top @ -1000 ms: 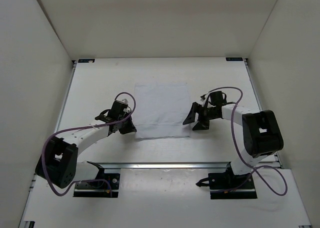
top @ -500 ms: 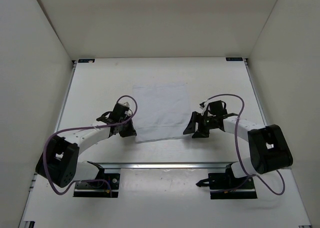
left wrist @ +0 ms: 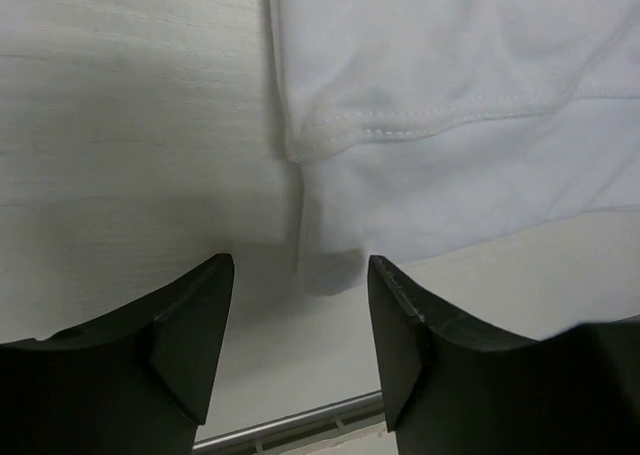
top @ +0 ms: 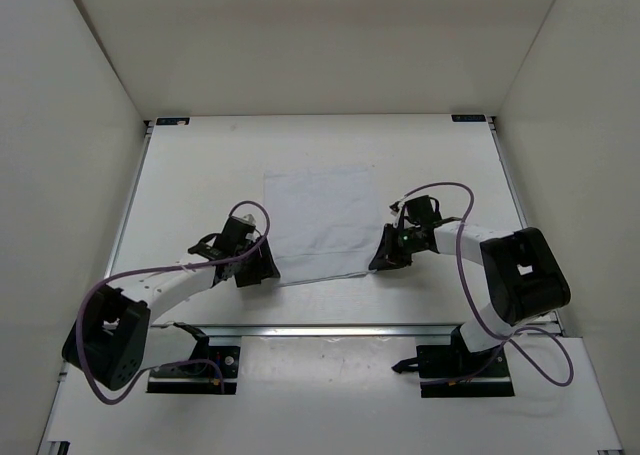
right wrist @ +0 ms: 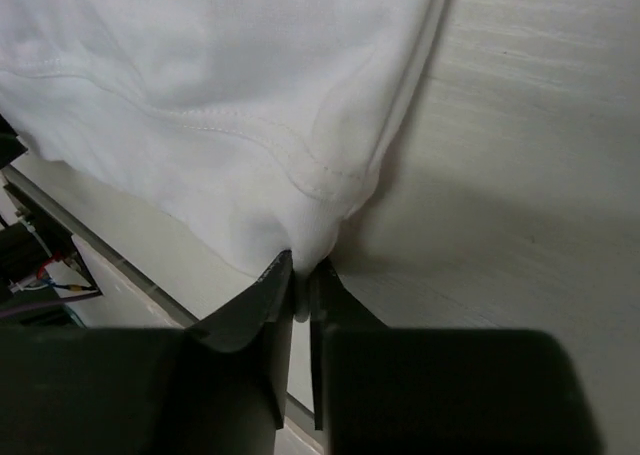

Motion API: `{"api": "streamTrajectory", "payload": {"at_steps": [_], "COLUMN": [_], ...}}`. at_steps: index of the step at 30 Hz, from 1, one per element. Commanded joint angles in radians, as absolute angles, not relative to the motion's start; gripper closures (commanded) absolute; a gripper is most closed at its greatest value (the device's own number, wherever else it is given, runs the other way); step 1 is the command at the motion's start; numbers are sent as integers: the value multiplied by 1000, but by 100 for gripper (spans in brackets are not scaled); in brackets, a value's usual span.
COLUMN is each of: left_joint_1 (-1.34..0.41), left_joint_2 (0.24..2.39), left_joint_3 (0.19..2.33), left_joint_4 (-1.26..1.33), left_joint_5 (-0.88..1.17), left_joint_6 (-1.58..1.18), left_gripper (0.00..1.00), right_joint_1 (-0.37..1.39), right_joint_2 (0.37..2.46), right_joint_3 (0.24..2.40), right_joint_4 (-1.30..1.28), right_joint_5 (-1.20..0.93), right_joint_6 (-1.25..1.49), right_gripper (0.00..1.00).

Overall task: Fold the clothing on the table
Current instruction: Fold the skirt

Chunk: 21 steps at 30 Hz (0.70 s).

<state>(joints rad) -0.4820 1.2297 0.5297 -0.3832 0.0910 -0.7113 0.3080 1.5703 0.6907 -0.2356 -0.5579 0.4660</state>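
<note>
Desk (top: 190, 165), matte white and flat, bounded by a silver rail (top: 320, 330) on the near side and small black brackets (top: 172, 121) at the far corners. We note bare surface along its left side, between the wall and the left arm (top: 185, 273). That arm is white with black joints. Its jaws stand apart at the near left corner of the clothing (top: 320, 210). In the left wrist view the two dark, wedge-shaped fingers (left wrist: 185, 340) flank that corner, which lies slack on the desk between them, gripped by neither.

The clothing is a thin white rectangle, softly wrinkled, with a stitched hem (left wrist: 430, 125) running close to its edge. It lies at mid-desk between the two arms, with open desk beyond its far edge.

On the right, the right arm (top: 462, 237) reaches to the near right corner. We see its jaws clamped on the clothing there. In the right wrist view the fingers (right wrist: 250, 325) meet on a pinched fold of hemmed fabric, and the cloth puckers toward the grip. Bare, faintly grained desk extends to the right of that corner.
</note>
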Motion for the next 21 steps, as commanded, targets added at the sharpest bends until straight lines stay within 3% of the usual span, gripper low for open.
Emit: {"api": "streamTrajectory", "payload": {"at_steps": [1,4,7,9,14,21], "left_joint_1": [-512,-534,-529,-531,-499,-351], "left_joint_2": [1227,1244,1267,1279,1325,1552], "left_joint_3": [496,479,450,442,558,1120], "left_joint_4": [-341,-293,-241,-219,-238,-388], "left_joint_5": [103,89,103,110,100,78], "left_joint_6": [-761,-794,-824,-828,-737,-454], "left_gripper": [34,47,81,97,100,100], "right_joint_1": [313,313,319,319,266,155], "right_joint_2": [1591,1592,1591,1575,1577,1690], "right_joint_3": [715,719,716,709,803,1436], "right_joint_4": [-262,-262,-276,-281,-325,-550], "right_joint_5": [-505,-522,-528,-528,-541,-437], "right_joint_6": [433,433,426,401,342,164], "right_gripper": [98,100,100,100,100,99]}}
